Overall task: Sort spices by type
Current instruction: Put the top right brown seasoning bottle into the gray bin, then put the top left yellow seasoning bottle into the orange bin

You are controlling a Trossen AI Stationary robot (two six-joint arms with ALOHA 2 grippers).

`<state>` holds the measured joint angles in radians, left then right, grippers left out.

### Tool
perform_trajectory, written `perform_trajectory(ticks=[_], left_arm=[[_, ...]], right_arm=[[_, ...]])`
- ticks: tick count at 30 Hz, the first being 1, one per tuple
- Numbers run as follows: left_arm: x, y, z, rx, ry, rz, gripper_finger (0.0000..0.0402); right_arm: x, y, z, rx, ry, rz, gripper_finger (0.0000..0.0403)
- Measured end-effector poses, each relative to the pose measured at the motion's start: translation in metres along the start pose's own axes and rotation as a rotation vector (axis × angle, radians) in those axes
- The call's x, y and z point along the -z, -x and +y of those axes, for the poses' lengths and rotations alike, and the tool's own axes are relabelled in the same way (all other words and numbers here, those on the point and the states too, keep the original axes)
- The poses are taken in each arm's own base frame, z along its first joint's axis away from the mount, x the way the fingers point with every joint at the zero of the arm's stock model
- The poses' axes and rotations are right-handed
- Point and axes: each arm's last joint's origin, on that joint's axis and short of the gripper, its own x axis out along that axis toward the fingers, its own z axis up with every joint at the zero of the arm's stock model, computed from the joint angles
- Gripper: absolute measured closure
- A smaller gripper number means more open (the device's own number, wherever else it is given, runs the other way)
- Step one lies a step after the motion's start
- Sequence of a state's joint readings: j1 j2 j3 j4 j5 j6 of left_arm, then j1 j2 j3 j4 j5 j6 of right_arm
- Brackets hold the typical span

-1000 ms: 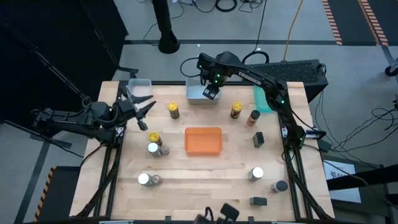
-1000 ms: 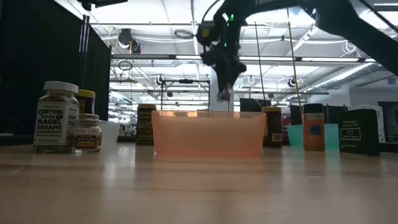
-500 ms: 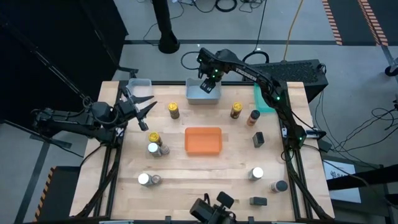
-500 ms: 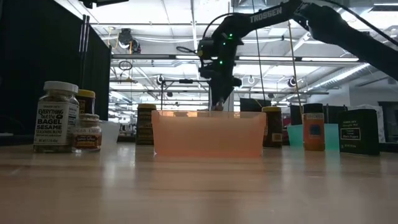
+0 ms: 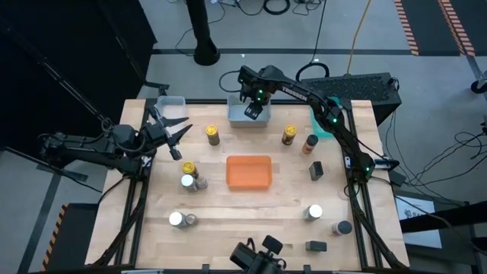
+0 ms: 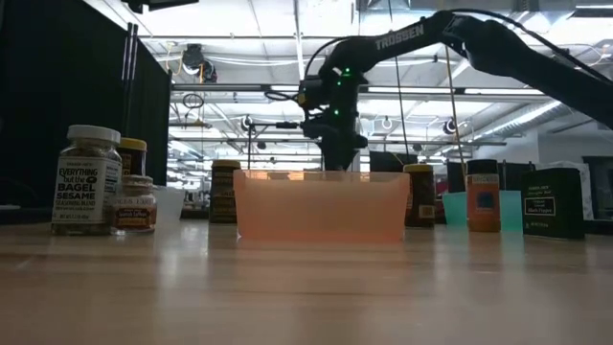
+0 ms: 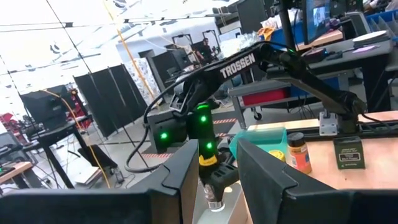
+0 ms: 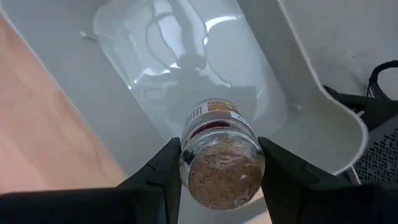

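The right gripper is clamped partway closed on a small clear spice jar, one dark finger on each side of its glass body, the jar's round end facing the wrist camera and its long axis running straight out from the jaws toward the floor of the blue-grey tray. In the high view that gripper sits at top centre of the frame, directly over the blue-grey tray, so the jar hangs above the tray's inside rather than beside it. Whether its far end touches the tray floor cannot be told. The coming move looks like a release, and it turns on that vertical line: jar pointing down into the tray, walls all around.

The left gripper hovers at left of centre with its jaws part open and nothing between them, well apart from the tray; the right arm is plainly the nearer one. Other jars stand scattered around the orange tray in mid-frame, among them a yellow-lidded jar just beside the blue-grey tray's lower left.
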<state>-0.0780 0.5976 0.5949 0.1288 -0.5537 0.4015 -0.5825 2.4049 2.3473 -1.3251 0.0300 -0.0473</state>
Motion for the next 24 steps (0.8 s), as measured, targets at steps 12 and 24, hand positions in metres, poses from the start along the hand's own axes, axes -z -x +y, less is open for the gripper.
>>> perform_trajectory(ticks=[12,24], left_arm=[[0.001,0.000,0.000,0.002,-0.008,0.006,0.0286],[0.001,0.000,0.000,0.004,-0.010,0.009,0.0286]], right_arm=[[0.000,-0.030,0.002,-0.003,0.012,0.084,0.0257],[0.000,-0.030,0.000,0.047,0.034,0.081,0.0135]])
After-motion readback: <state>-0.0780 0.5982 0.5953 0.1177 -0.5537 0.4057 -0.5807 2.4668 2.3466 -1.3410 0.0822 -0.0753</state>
